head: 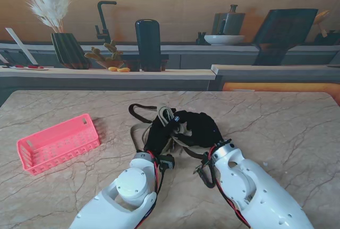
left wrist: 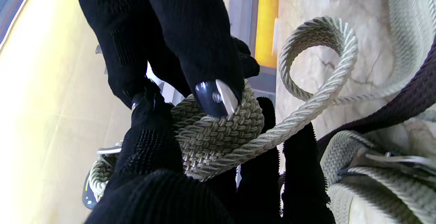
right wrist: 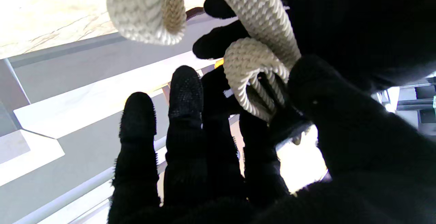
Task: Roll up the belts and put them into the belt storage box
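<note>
In the stand view both of my hands meet at the centre of the frame, black-gloved, over a tangle of belts. My left hand (head: 158, 133) is part open, still closing around a partly wound coil of the cream woven belt (left wrist: 218, 132); its wrist view shows the roll between the thumb and the fingers (left wrist: 150, 142), with a loose tail curling off in a loop toward the upper right of that frame. My right hand (head: 199, 128) sits just beside it, right of centre. In the right wrist view a cream loop passes between the thumb and one finger (right wrist: 255, 142) near a dark buckle-like piece, while the other fingers stand straight and apart. So the right hand is around that belt, though how firmly it grips, if at all, I cannot tell. A dark belt (head: 139, 113) trails out of the heap toward the upper left of the pile, lying flat on the table (head: 276, 123), a beige marble-patterned top with thin veins. The pink belt storage box (head: 58, 144) sits at the left of the frame, well apart from both hands, open side up; I cannot make out anything inside it. Beyond the far edge of the table runs a grey counter with a black faucet (head: 102, 19), a dark cylinder (head: 147, 43), a vase of pampas grass (head: 66, 48) and a white bowl (head: 224, 39).
</note>
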Robot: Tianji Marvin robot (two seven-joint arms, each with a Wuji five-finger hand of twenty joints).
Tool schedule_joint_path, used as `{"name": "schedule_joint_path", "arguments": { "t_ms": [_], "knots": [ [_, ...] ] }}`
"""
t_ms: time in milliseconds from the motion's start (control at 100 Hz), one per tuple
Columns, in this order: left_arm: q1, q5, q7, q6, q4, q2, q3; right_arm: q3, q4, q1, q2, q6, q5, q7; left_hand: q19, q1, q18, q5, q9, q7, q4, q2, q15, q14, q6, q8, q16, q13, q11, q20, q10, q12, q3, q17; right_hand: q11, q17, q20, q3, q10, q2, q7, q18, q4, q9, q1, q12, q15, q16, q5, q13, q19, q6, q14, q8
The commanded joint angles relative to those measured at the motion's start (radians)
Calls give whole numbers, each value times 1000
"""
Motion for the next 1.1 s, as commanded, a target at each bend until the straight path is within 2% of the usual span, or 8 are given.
{"name": "schedule_joint_path", "arguments": {
  "t_ms": [0, 220, 420, 640, 720, 770, 850, 1090],
  "knots": [
    [9, -13, -10, 17, -15, 11, -9, 14, -18, -21, 12, -25, -13, -27, 50, 107, 34, 75, 62, 15, 35, 71, 49, 16, -44, 23, 38, 47, 58, 28, -7, 41, 129, 30, -23, -10, 17, 5, 12, 15, 13, -15, 37, -35, -19, -6, -14, -4, -22, -18, -18, -106, -2, 20],
    [8, -63, -107, 54, -25, 34, -27, 88, -51, -55, 21, -87, -87, -77, 130, 108, 97, 143, 146, 112, 34, -18, 143, 51, -54, 147, 132, 131, 105, 60, 3, 258, 246, 102, -22, 3, 41, -2, 0, 52, 47, -21, 37, -22, 4, 2, -17, 7, 4, -4, -35, -149, -16, 57],
    [-4, -103, -335, 139, -30, 89, -65, 153, -80, -62, 50, -163, -164, 2, 257, 108, 162, 170, 177, 56, 19, -26, 282, 91, -19, 159, 239, 217, 177, 114, 52, 305, 245, 164, -129, -16, 72, -34, -27, 111, 85, -2, 35, -110, 85, -31, -156, -53, -163, -49, -94, -443, -10, 82],
    [-24, -70, -439, 178, -20, 117, -64, 193, -112, -36, 90, -273, -247, 169, 314, 108, 202, 226, 204, 25, 13, -60, 346, 106, 21, 169, 272, 269, 226, 146, 80, 330, 276, 199, -234, -38, 81, -59, -46, 118, 26, -2, 35, -211, 84, -58, -363, -160, -299, -113, -158, -436, 27, 21],
    [-36, -53, -488, 192, -15, 129, -60, 194, -112, -17, 98, -301, -270, 197, 338, 108, 205, 263, 223, 8, 12, -90, 373, 107, 35, 190, 276, 291, 220, 158, 92, 400, 299, 221, -248, -41, 82, -64, -45, 117, 23, -7, 34, -231, 77, -60, -384, -170, -321, -124, -165, -433, 31, 18],
    [-43, -40, -500, 196, -12, 133, -54, 190, -108, -5, 101, -312, -280, 201, 365, -74, 215, 291, 252, 28, 5, -190, 408, 109, 44, 202, 272, 317, 217, 167, 98, 448, 623, 243, -256, -41, 82, -64, -43, 116, 19, -7, 34, -249, 72, -62, -392, -174, -341, -129, -168, -430, 32, 16],
    [-51, -28, -508, 200, -6, 135, -45, 184, -102, 9, 103, -319, -294, 198, 403, -170, 222, 313, 287, 57, 27, -253, 455, 108, 48, 220, 276, 348, 233, 182, 100, 480, 817, 269, -258, -42, 83, -64, -40, 111, 20, -8, 33, -262, 66, -62, -399, -177, -351, -134, -171, -426, 34, 15],
    [-68, 16, -527, 209, -3, 143, -25, 162, -97, 44, 113, -343, -322, 239, 461, -232, 243, 336, 322, 76, 37, -298, 524, 109, 70, 217, 277, 404, 278, 203, 116, 496, 931, 319, -265, -53, 88, -65, -35, 60, 23, -10, 29, -277, 18, -63, -401, -177, -346, -143, -179, -400, 18, 9]
  ]
}}
